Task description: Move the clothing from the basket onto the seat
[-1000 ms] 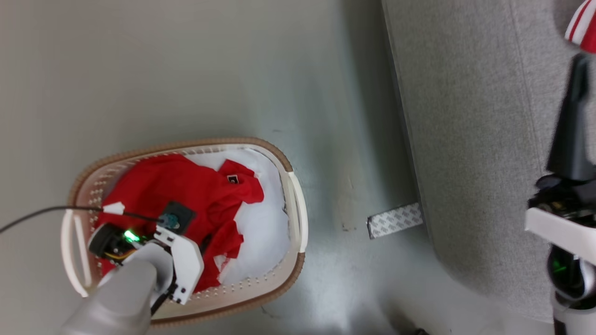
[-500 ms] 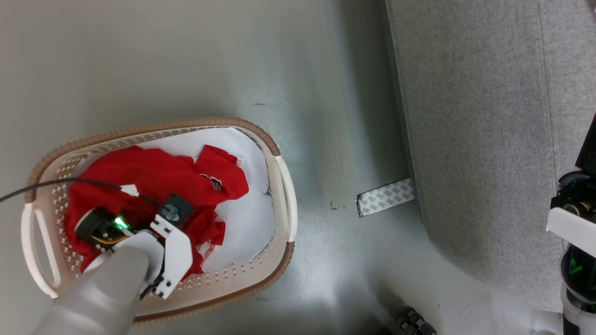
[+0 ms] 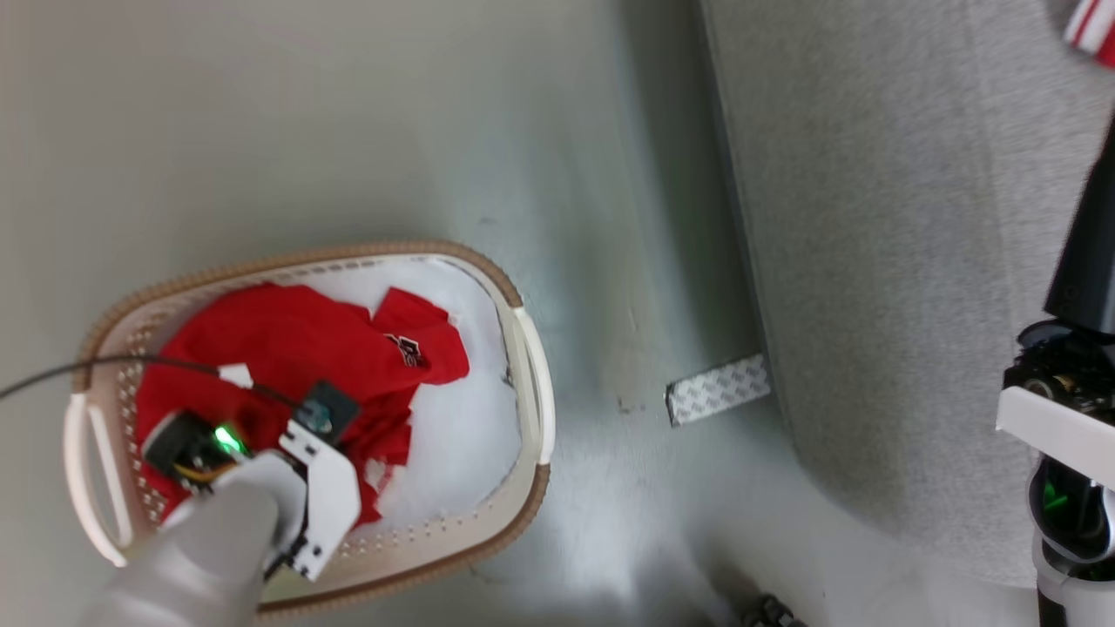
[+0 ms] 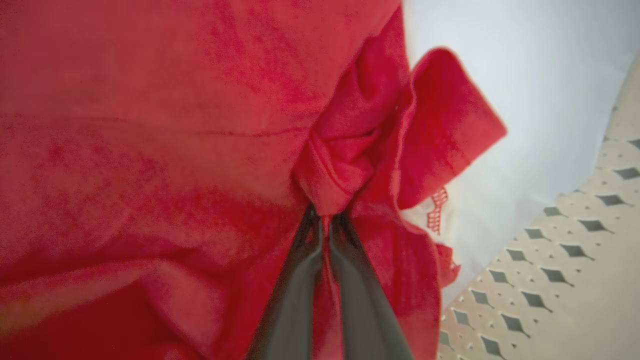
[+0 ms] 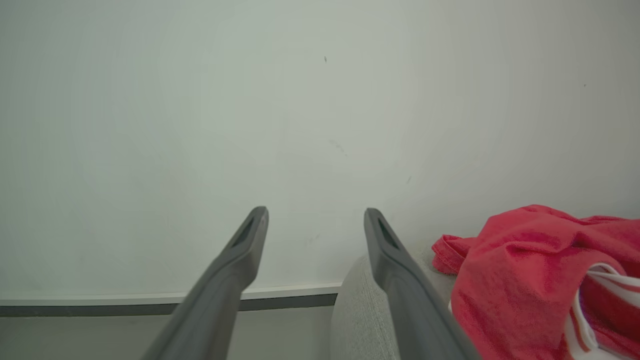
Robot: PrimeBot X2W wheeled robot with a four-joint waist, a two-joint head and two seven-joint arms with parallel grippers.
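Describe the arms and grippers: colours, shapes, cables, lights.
The left gripper and right gripper each have two long, dark grey, tapered fingers. The left forearm is pale grey and rounded, with a white angular bracket, a green light and a thin black cable.

Head view being smeared by motion blur throughout, edges being softened; floor (image 3: 348, 131) being lit evenly, pale sheen being thrown on it beside basket (image 3: 537, 383); soft shadow being cast along seat (image 3: 871, 261) edge. Left wrist view being rendered out of focus, clothing (image 4: 150, 125) being oversaturated. Right wrist view being lit brightly, flatly, wall (image 5: 300, 100) being washed pale
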